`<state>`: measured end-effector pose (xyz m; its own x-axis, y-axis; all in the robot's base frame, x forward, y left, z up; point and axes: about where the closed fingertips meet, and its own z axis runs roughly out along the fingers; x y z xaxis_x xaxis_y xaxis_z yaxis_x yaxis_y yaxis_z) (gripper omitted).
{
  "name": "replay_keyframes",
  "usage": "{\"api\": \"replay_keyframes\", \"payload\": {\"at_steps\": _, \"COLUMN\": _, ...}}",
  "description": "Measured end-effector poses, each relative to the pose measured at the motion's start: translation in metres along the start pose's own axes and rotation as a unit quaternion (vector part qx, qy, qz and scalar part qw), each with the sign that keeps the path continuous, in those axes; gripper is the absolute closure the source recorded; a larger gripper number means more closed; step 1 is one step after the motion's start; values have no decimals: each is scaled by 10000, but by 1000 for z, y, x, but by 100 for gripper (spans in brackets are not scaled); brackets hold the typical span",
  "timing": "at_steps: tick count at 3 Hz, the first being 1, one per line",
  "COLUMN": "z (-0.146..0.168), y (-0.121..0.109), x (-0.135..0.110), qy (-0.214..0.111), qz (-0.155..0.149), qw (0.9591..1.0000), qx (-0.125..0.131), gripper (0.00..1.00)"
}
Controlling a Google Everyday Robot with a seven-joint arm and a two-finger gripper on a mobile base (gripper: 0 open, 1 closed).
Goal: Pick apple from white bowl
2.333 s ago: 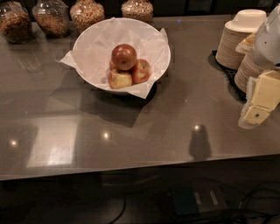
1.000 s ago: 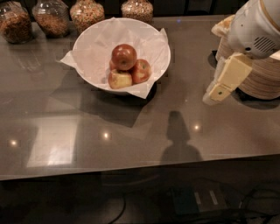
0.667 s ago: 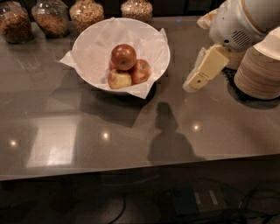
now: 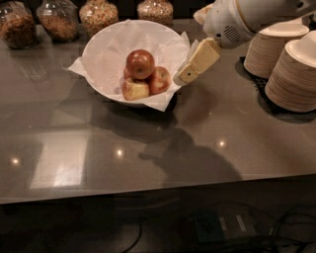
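The white bowl (image 4: 106,54), lined with crinkled white paper, stands at the back middle of the dark counter. The dark red apple (image 4: 140,63) sits on top of the pile in it. A lighter red-orange apple (image 4: 159,80) and a yellow-patched apple (image 4: 135,89) lie under it. My gripper (image 4: 190,74) hangs from the white arm at the upper right. Its tip is just past the bowl's right rim, to the right of the apples and apart from them. It holds nothing.
Two stacks of beige paper bowls (image 4: 291,64) stand on a black mat at the right. Several glass jars of grains and nuts (image 4: 101,15) line the back edge. The counter's front edge (image 4: 158,190) runs across the lower part of the view.
The arm and gripper have swung left from the paper bowl stacks across the counter to the white bowl's right rim. The apples and the bowl have not moved.
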<state>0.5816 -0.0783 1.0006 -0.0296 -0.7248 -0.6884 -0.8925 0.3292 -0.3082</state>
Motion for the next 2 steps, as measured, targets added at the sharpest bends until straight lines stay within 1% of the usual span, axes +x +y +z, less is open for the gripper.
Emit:
{"api": "replay_keyframes", "payload": {"at_steps": 1, "z": 28, "y": -6, "x": -15, "qy": -218, "qz": 5, "qw": 9996, "qx": -181, "gripper": 0}}
{"api": "replay_keyframes", "payload": {"at_steps": 2, "z": 57, "y": -10, "x": -23, "qy": -292, "qz": -16, "qw": 9990, "qx": -333, "gripper": 0}}
